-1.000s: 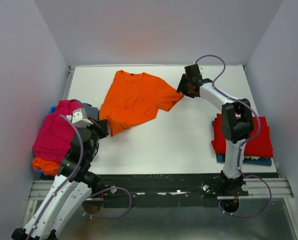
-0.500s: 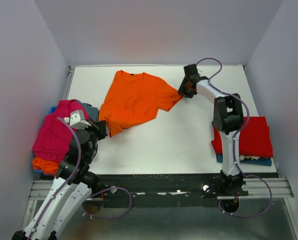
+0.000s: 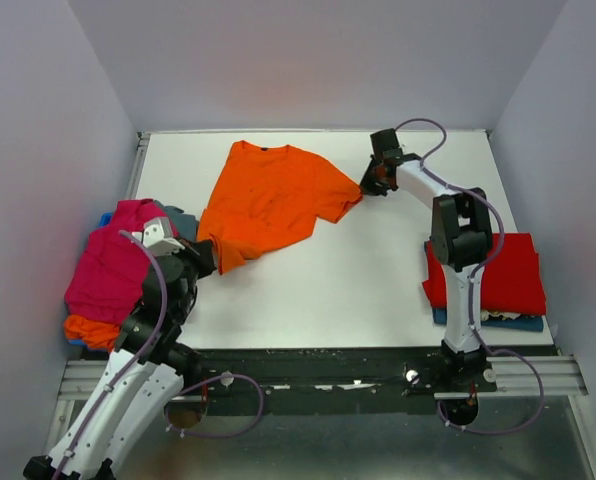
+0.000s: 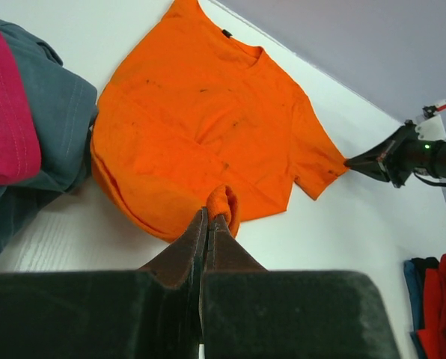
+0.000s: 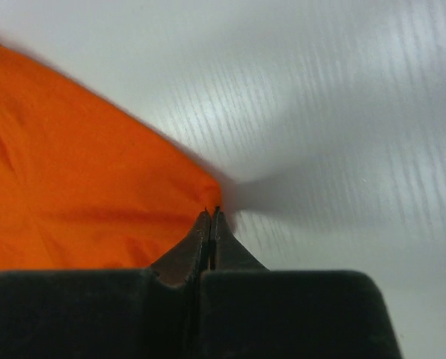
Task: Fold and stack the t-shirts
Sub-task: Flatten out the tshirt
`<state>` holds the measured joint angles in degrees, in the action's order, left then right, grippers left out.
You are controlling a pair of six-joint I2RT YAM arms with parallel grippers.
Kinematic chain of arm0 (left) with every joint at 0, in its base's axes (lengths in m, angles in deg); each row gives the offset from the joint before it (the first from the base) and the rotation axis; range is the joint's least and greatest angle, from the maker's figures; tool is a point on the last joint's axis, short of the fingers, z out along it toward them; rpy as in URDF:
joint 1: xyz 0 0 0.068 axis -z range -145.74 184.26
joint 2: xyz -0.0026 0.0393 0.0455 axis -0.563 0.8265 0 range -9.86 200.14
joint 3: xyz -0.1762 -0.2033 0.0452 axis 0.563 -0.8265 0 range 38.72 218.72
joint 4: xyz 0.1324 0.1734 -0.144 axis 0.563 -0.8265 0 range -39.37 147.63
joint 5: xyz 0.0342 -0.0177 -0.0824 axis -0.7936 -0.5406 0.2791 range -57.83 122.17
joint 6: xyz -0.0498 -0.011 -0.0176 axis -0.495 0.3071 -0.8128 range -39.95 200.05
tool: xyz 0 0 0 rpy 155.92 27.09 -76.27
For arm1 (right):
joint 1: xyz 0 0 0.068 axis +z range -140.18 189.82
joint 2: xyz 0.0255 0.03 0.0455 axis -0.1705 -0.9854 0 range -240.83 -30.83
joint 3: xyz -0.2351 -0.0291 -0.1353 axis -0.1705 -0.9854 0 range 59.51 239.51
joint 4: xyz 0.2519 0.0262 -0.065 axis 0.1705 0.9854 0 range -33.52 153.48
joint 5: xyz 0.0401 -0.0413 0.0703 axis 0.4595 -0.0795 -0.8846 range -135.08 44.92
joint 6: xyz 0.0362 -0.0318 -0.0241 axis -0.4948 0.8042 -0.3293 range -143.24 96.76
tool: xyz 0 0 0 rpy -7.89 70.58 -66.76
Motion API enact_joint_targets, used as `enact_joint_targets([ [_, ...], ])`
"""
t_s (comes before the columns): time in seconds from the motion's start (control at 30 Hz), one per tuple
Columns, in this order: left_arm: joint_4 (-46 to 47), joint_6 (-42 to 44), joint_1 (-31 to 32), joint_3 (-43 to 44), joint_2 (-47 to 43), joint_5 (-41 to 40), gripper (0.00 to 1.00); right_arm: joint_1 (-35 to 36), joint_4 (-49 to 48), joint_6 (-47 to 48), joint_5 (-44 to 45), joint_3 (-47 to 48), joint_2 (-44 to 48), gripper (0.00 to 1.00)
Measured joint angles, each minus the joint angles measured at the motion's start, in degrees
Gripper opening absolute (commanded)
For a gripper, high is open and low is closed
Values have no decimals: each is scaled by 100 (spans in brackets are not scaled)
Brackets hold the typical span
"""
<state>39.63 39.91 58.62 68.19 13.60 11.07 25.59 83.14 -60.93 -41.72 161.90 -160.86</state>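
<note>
Right gripper [image 3: 365,186] has drawn its two black fingers together since a second ago, and its arm has shifted slightly toward the shirt. It now pinches the very tip of one sleeve of a bright orange cloth t-shirt [image 3: 273,200]. In the right wrist view its jaws meet with no gap, exactly at the pointed corner of the orange fabric [image 5: 73,172].

Left gripper [image 4: 210,218] is likewise clamped tight. A small bunched fold of the same shirt's lower hem sticks up between its tapered black fingers.

One orange shirt lies spread, mostly flat, on the smooth white table [image 3: 358,280]. Its collar faces the far wall, and its soft cloth shows faint dark specks and shallow wrinkles.

At the table's left edge sits one loose, rumpled heap. It holds a magenta pink shirt [image 3: 108,265] on top, a grey-blue shirt [image 3: 183,217] beside it, a second orange garment [image 3: 90,330] underneath and a sliver of bright blue cloth [image 3: 105,217] at the back.

At the right edge is one neat stack of two: a red shirt [image 3: 508,275] folded into a rectangle, lying on a blue shirt [image 3: 513,322] of which only the front edge and part of the left edge show.
</note>
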Motion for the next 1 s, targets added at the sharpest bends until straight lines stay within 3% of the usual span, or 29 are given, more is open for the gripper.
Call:
enact_joint_targets([
  [0.13,214,-2,0,0,273,-13,0,-236,42,22,-48,-474,673,1],
  [0.33,796,0,0,55,1113,-20,0,-874,-11,7,37,-1635,2736,1],
  [0.47,942,48,0,435,1720,-44,0,-938,-87,-87,199,-2374,4009,1],
  [0.6,1025,190,-9,1137,2179,-129,0,-925,17,-151,291,-2855,4662,1],
  [0.73,1095,343,-175,1838,2581,-219,0,-1010,330,-149,326,-2741,4848,1],
  [1.0,931,431,-946,3171,3550,-212,0,-1366,929,-87,282,-1126,5287,1],
])
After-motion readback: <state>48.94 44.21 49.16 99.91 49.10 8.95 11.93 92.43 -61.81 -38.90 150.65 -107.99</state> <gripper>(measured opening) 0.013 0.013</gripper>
